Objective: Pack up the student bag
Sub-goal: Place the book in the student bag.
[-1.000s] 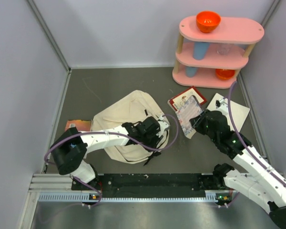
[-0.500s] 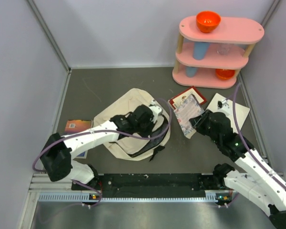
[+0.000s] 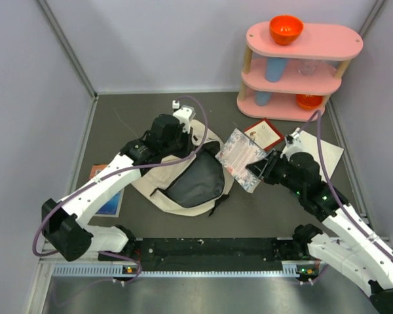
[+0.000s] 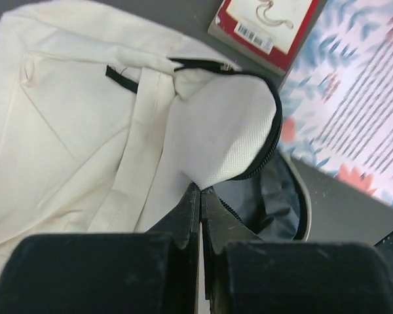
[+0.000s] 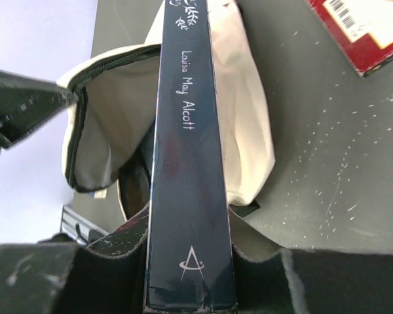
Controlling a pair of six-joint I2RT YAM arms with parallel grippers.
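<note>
As I read the feeds, left arm: stretched far forward across the bag (image 3: 198, 184), wrist bent down toward it.
Left end effector (image 4: 198, 190): pressed together on the bag's zipper rim, holding the mouth agape.
Right arm: forearm reaching inward toward the left.
Right end effector (image 3: 262, 169): pinching a book (image 5: 187, 163) by one end, spine facing my wrist camera, just beside the mouth.
Bag: lying on the table (image 3: 137, 118), centre-left, dark lining showing.

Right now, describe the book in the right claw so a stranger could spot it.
In front of the pink shelf, beside the beige backpack, the right claw grips a floral-covered book. Unlike the red book behind it, its dark spine reads Louisa May Alcott.
</note>
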